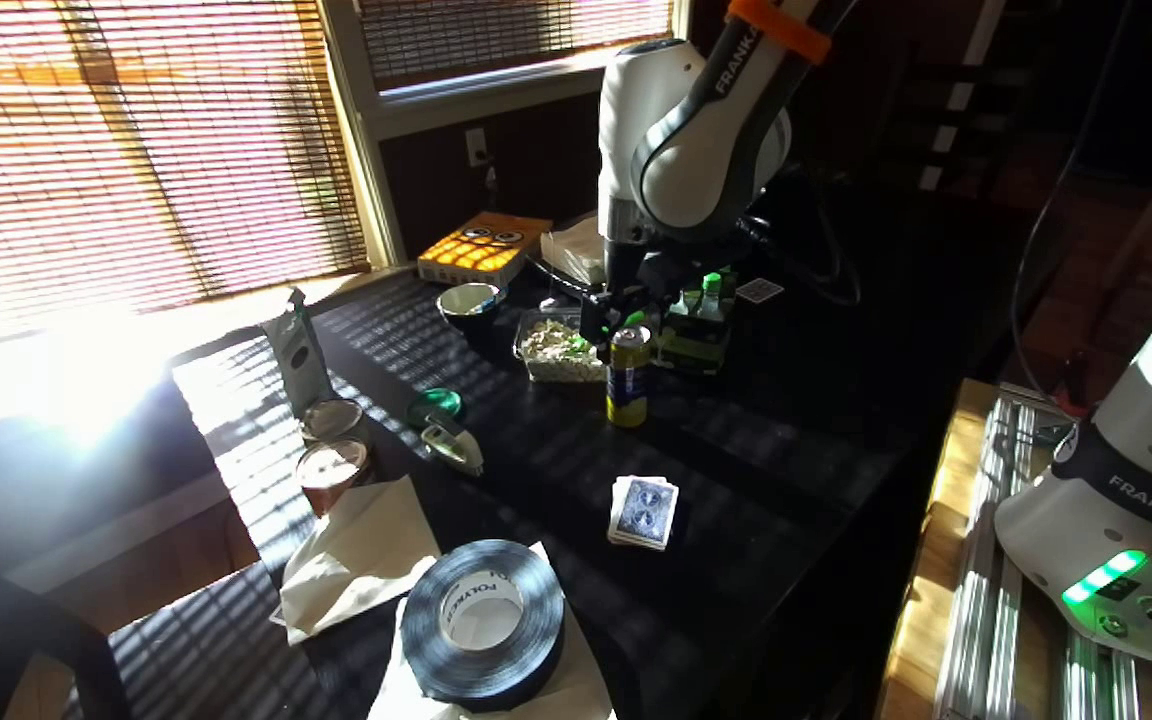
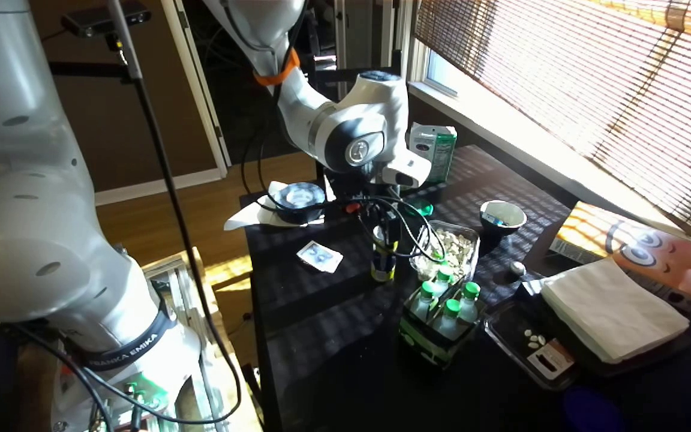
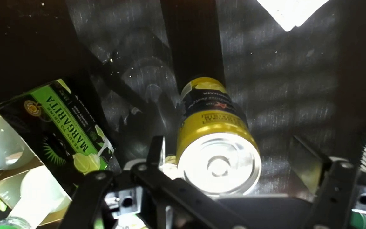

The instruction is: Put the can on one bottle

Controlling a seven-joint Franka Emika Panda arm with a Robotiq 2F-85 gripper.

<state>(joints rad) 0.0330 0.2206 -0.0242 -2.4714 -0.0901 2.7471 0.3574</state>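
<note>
1. Counter [image 2: 321, 324]: dark-topped, well laden. Step in hand is judged to be the grasp of the can [image 1: 627, 385]; no bottle [image 2: 469, 305] has yet been topped with it.
2. Hand [image 3: 229, 150]: empty, fingers [image 3: 305, 167] spread wide on either side of the can's upper end in the wrist view, one nearer to it than the other. For the next move, centring is judged to be called for, then closing on the can's sides and a straight lift; contact on the nearer side cannot be made out.
3. Carton [image 3: 62, 127]: black and green, lettered MARGARITA, set near the can but apart from it.
4. Can: yellow, dark-banded, stood on the counter. Long axis vertical; silver end pointed up toward the hand; no tilt is seen. By that pose, an upright transfer should be allowed without turning.
5. Bottles: four, green-capped, housed upright in the carton; one is to be chosen as the can's seat.
</note>
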